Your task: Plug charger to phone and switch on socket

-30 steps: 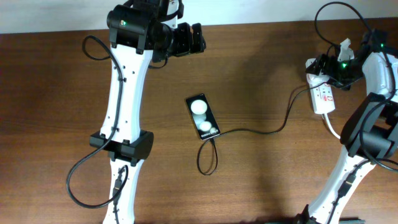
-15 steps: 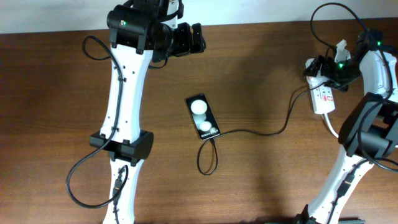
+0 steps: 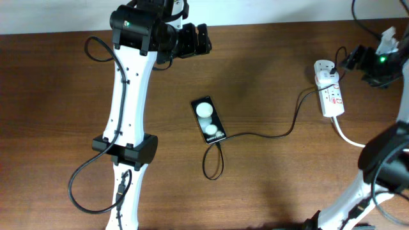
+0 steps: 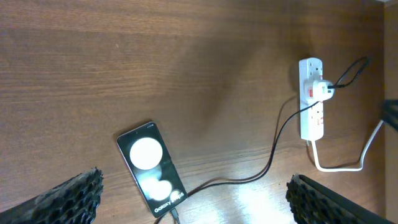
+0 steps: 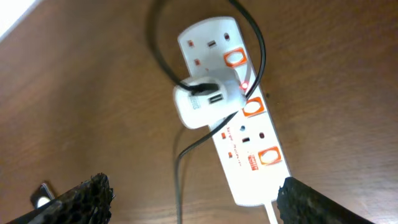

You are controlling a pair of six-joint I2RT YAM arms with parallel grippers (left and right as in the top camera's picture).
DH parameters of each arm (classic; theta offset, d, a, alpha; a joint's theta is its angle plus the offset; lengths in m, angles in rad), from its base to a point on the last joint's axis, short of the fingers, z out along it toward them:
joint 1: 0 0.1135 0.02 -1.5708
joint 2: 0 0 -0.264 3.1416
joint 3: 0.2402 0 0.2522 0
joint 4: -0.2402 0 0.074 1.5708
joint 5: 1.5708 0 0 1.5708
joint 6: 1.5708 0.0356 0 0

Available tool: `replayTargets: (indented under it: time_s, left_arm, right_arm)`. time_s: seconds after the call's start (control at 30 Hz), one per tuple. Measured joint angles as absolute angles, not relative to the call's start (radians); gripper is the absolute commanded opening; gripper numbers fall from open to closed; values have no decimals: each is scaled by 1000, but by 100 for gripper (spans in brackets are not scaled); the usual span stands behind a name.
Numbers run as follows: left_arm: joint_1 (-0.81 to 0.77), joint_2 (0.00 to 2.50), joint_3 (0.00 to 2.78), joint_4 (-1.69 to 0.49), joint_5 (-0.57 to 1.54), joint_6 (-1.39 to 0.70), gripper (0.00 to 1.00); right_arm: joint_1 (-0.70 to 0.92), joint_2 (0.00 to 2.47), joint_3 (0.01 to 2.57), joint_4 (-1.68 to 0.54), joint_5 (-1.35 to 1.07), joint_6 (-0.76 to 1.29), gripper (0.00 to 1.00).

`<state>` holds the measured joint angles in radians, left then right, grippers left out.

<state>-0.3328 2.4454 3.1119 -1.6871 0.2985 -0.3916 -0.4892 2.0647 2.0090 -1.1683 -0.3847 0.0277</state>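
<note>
the overhead view looks straight down on the worktop (image 3: 268, 191) from far off. the left wrist view looks down from high, taking in the phone (image 4: 151, 167) and the socket (image 4: 310, 124). the right wrist view sits close above the socket (image 5: 245, 140) by the worktop's right edge. all three share the socket.

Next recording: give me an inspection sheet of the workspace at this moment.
Surface: brown wooden table.
Job's things: phone lies flat, screen lit; charger cable reaches its lower end; white plug sits in the power strip, with a small red light beside it.
Clutter: nothing seen.
Grippers: left gripper and right gripper both have jaws open, holding nothing.
Cables: thick white cord leaves the strip's near end.
Surroundings: pale band beyond the table's far edge.
</note>
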Motion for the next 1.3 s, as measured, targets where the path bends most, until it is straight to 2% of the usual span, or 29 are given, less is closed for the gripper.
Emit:
replayTargets:
  time_s: [0.27,0.47,1.03,1.1,1.17,1.3]
  left_arm:
    - [-333,2445,3112,-1687,299,-392,99]
    - [-333,2445,3112,-1687,299,-392,99]
    - [-333,2445,3112,-1687,299,-392,99]
    - [-333,2445,3112,-1687,299,-392,99]
    - [-333,2445,3112,-1687,299,-392,99]
    - [-333,2445,3112,-1687,299,-392,99]
  right_arm:
    - [-489,1758,2010,-1416,-295,53,88]
    - [-489,1710,2009,-1581,-284,47,85]
    - [-489,1710,1976,-1618,-284,-12,85]
    - [-489,1710,1976,-1616,-284,-12,86]
    - [-489,1710,1976,-1616,-284,-12,99]
    - [-489,1710,1976,-1612,-284,-12,99]
